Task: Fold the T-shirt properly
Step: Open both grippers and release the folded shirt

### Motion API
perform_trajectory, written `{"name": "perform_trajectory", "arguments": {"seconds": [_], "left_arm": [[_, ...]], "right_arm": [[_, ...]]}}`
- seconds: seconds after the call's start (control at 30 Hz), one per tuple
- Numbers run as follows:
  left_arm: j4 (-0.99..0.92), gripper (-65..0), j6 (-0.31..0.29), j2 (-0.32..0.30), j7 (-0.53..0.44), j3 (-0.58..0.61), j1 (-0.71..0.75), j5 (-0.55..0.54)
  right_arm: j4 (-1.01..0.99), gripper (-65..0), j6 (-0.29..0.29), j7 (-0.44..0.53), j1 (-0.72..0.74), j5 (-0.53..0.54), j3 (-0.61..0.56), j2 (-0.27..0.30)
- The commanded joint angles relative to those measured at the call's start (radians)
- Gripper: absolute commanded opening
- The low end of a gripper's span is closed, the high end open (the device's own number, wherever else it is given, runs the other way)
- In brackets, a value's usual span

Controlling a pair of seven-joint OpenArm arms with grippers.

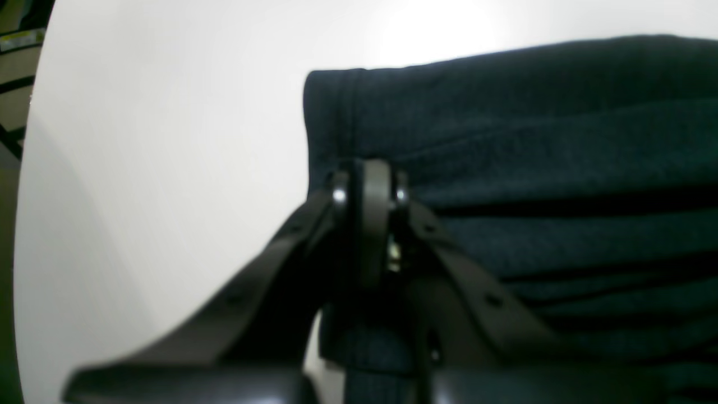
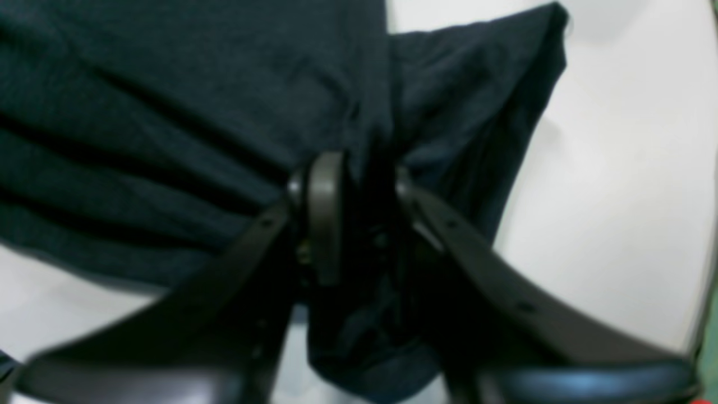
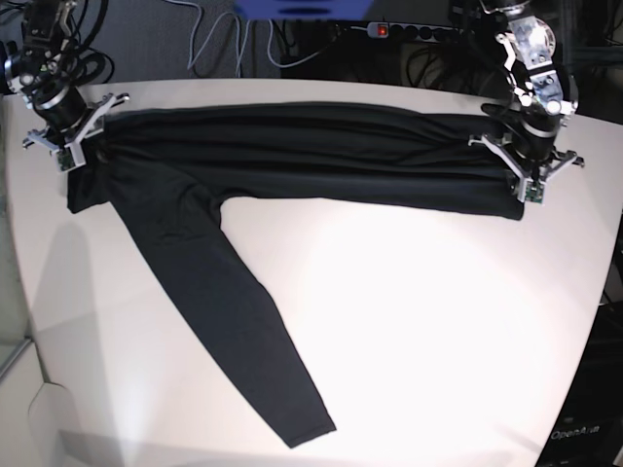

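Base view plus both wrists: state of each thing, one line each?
T-shirt: body stretched in a long creased band across the table's far side, one sleeve trailing loose toward the near edge.
Left gripper: shut on the T-shirt's hem end.
Right gripper: jaws slightly apart, cloth between them.
Table: white, carries the T-shirt.

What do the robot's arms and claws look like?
Both arms are black with silver metal parts and loose cables. The left gripper and right gripper sit on white brackets, each with two smooth black curved fingers fastened by small shiny screws.
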Motion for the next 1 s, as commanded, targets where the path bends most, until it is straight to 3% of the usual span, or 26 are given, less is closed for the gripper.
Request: {"name": "perform_trajectory", "arguments": {"seconds": [0.0, 0.23, 0.4, 0.57, 0.6, 0.97], "left_arm": [[0.012, -65.0, 0.006, -0.009, -0.013, -0.003, -0.005, -0.005], [0.023, -65.0, 0.006, -0.002, -0.026, -0.003, -0.005, -0.006], [0.023, -64.2, 0.006, 0.014, -0.160, -0.003, 0.012, -0.006], [0.021, -41.5, 0.006, 0.060, -0.269, -0.046, 0.021, -0.006], [0.021, -39.7, 0.006, 0.071, -0.296, -0.052, 0.023, -0.006], [0.023, -38.8, 0.006, 0.082, -0.338, -0.071, 0.033, -0.006]], "right_arm": [[0.014, -46.4, -0.004, 0.017, 0.001, 0.008, 0.010, 0.016], [0.024, -45.0, -0.004, 0.017, 0.031, 0.010, 0.068, 0.010], [0.024, -45.0, -0.004, 0.017, 0.062, 0.011, 0.142, 0.010], [0.024, -45.0, -0.004, 0.017, 0.074, 0.011, 0.163, 0.010], [0.024, -45.0, -0.004, 0.017, 0.074, 0.011, 0.163, 0.010], [0.016, -45.0, -0.004, 0.012, 0.117, 0.008, 0.167, 0.010]]}}
